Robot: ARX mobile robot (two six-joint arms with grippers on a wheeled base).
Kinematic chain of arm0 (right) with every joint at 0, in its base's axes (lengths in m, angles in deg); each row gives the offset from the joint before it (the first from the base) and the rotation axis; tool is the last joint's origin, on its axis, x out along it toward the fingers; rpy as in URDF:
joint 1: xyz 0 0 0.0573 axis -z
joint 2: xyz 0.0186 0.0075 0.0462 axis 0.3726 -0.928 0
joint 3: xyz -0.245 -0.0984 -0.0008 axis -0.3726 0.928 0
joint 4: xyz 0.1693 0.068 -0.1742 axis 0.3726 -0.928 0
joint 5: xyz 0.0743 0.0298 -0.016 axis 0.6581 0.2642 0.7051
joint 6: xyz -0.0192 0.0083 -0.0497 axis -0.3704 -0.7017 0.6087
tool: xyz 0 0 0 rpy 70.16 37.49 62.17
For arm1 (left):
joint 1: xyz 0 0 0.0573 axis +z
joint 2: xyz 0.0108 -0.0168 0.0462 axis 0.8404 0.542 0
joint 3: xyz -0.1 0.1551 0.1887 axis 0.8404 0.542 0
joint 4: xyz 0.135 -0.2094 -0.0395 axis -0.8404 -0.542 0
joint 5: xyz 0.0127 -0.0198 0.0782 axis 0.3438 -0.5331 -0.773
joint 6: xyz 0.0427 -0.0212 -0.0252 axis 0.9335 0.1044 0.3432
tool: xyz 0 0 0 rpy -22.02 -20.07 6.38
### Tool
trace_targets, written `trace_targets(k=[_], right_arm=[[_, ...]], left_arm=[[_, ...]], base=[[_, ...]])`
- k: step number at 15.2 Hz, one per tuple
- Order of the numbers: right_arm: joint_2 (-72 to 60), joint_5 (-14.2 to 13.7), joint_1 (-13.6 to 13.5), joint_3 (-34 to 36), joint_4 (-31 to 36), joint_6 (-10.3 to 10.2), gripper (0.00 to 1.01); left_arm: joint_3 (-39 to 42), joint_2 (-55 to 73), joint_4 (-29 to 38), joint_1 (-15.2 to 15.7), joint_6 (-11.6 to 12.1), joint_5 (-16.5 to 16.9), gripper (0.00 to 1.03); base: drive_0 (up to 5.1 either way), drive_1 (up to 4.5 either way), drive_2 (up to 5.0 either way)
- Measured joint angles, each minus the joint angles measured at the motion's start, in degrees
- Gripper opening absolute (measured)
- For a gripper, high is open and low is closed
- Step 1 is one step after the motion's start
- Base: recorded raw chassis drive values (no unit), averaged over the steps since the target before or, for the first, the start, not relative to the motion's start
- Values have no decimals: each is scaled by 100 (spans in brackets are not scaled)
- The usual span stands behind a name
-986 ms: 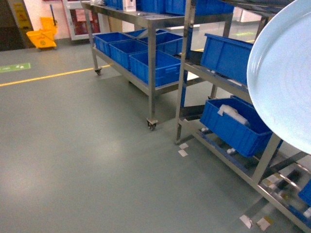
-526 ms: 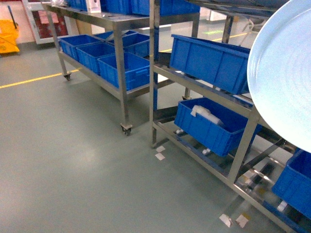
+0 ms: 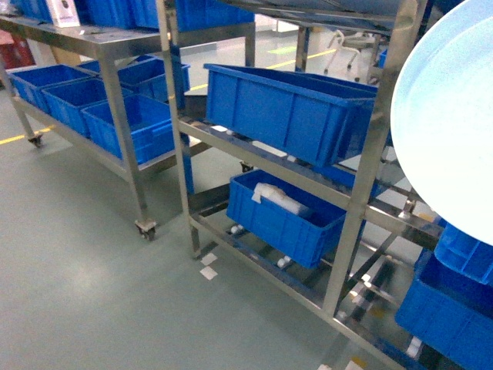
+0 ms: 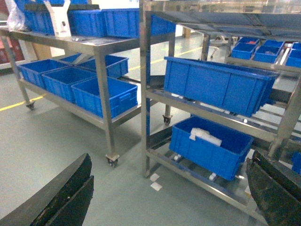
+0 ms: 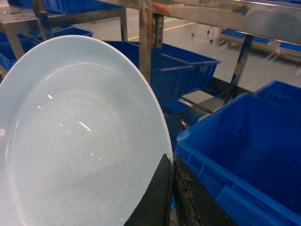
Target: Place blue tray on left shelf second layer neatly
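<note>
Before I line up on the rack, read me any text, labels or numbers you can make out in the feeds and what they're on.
No legible text in any view.
White carton on the steel table's top: dark markings, too blurred to read.
White pieces on the floor by the rack foot: nothing readable.
White item in the lower blue crate: nothing readable.
Blue tray and blue crates: no print visible.

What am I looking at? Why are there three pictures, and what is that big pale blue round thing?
It's a rolling robot with two arms, and each picture comes from a different camera. One sits up high on the robot; one rides on each wrist. The round thing is a blue tray, pinched at its rim by the right gripper. The left gripper holds nothing, its jaws wide apart. Ahead are shiny steel shelves carrying deep blue crates. One lower crate has something white inside.
</note>
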Motion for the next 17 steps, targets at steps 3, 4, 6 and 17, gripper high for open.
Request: trace_targets(k=[3, 4, 6, 17], right_arm=[[0, 2, -2, 0, 26, 0, 2], [-31, 0, 0, 0, -15, 0, 2], [-24, -15, 4, 2, 13, 0, 2], [-24, 0, 0, 2, -2, 0, 2]], left_arm=[[0, 0, -4, 0, 0, -2, 98], [0, 0, -37, 0, 0, 2, 98], [0, 2, -15, 0, 0, -2, 98], [0, 0, -22, 0, 0, 0, 98]], base=[[-161, -16, -305], [-154, -154, -154], [-154, -154, -154], [-163, -163, -163]])
